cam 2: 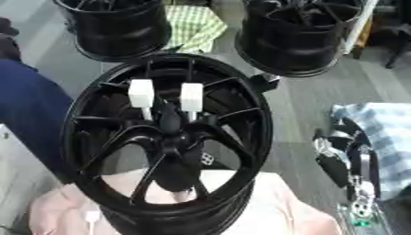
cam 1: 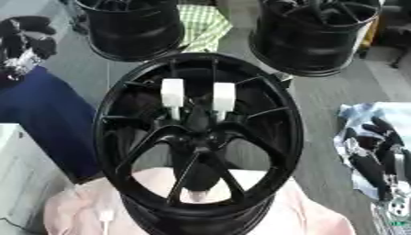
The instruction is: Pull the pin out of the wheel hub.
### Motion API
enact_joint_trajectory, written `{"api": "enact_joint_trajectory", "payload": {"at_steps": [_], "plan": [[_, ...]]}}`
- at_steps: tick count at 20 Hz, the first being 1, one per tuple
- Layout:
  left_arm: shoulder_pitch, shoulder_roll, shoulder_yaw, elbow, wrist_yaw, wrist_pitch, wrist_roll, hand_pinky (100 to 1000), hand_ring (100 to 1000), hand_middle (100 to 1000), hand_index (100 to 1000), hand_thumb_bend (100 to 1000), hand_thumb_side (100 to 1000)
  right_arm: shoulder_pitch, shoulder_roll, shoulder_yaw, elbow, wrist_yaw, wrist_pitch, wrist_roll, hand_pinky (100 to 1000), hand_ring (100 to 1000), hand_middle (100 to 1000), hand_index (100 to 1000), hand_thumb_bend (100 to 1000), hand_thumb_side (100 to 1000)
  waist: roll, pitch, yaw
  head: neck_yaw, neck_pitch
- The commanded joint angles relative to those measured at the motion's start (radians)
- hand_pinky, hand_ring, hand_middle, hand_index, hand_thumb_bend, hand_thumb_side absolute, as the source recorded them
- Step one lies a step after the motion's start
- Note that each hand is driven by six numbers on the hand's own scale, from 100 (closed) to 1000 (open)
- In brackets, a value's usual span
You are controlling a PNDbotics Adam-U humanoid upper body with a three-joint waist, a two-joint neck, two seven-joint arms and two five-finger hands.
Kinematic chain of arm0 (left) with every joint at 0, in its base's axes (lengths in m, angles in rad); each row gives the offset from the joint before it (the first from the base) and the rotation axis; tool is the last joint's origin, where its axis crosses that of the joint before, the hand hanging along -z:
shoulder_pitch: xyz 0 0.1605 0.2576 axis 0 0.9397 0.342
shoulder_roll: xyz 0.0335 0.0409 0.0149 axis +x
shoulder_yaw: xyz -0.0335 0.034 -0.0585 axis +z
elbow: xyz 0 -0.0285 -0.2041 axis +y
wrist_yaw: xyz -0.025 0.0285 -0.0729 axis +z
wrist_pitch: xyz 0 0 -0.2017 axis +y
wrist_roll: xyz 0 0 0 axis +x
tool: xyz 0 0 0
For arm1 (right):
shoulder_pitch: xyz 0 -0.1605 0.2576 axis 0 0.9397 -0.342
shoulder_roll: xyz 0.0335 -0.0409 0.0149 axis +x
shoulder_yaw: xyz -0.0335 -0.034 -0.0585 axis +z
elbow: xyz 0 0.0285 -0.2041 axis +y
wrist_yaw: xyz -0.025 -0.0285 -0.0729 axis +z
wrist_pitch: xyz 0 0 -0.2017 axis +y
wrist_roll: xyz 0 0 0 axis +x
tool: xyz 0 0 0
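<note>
Pins are both seated: the left pin (cam 1: 172, 93) and the right pin (cam 1: 223, 97) stand side by side, white heads up, in the centre of the black wheel hub (cam 1: 197, 137), so neither looks pulled yet. The right hand (cam 1: 375, 153) rests at the right edge, well apart from them, fingers relaxed and holding nothing. The left hand (cam 1: 24, 43) shows upper left; its fingers cannot be made out.
</note>
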Motion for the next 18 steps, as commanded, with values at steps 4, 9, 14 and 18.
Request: {"api": "enact_joint_trajectory", "payload": {"at_steps": [4, 9, 14, 18], "plan": [[-0.17, 0.178, -0.181, 0.002, -0.032, -0.07, -0.292, 753, 699, 794, 895, 536, 613, -0.004, -0.029, 0.005, -0.006, 0.009, -0.002, 0.01, 724, 663, 741, 879, 270, 297, 0.007, -0.026, -0.006, 0.01, 0.004], [-0.308, 0.136, -0.289, 0.047, -0.162, -0.098, -0.492, 746, 687, 821, 910, 528, 528, 0.0, -0.029, 0.007, -0.004, 0.009, -0.003, 0.013, 724, 663, 741, 879, 267, 298, 0.008, -0.031, -0.007, 0.007, 0.0], [-0.397, 0.071, -0.355, 0.118, -0.25, -0.13, -0.577, 722, 649, 832, 916, 527, 484, 0.004, -0.03, 0.006, -0.002, 0.008, -0.003, 0.012, 724, 663, 741, 880, 266, 298, 0.007, -0.035, -0.006, 0.004, 0.003], [-0.452, 0.018, -0.414, 0.188, -0.318, -0.163, -0.583, 699, 625, 839, 919, 536, 481, 0.005, -0.03, 0.007, -0.001, 0.007, -0.003, 0.013, 724, 663, 741, 880, 269, 298, 0.007, -0.039, -0.004, 0.003, 0.006]]}}
